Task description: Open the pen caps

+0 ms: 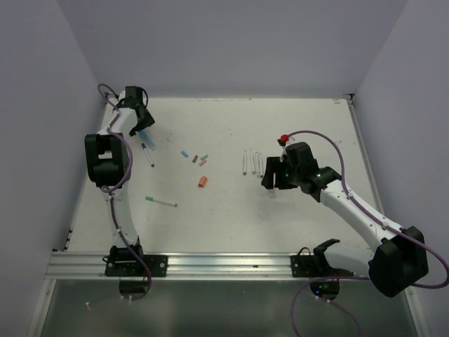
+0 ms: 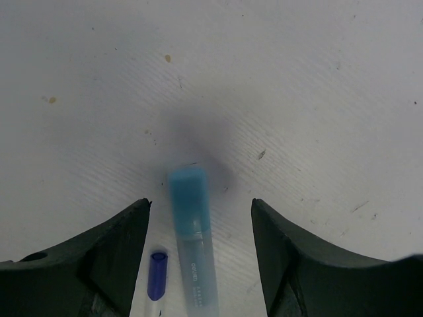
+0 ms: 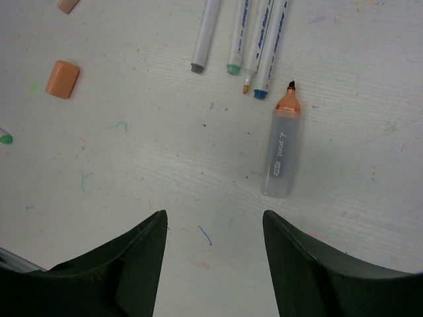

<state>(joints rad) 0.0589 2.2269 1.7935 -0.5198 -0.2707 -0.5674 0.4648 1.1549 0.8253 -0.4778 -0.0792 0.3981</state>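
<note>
Over on the far left of the table (image 1: pixel 302 126), the left gripper (image 2: pixel 199 203) is hanging with its jaws well apart. A blue marker (image 2: pixel 193 251) is showing lengthwise in the gap, blurred, with space either side of it, so nothing is being gripped. A thin pen with a dark blue end (image 2: pixel 157 274) is sitting just beside the marker.

On the right side, the right gripper (image 3: pixel 213 212) is hovering with jaws wide and nothing between them. Just beyond it an orange marker (image 3: pixel 283 148) is lying bare-tipped, next to a row of four pens (image 3: pixel 236 33).

The caps are sitting mid-table between the arms: the orange cap (image 1: pixel 202 182) nearest, the light blue cap (image 1: pixel 185 152) further back, and the small caps (image 1: pixel 200 159) clustered beside it. A green pen (image 1: pixel 161 202) is lying apart, nearer the left arm's base.
</note>
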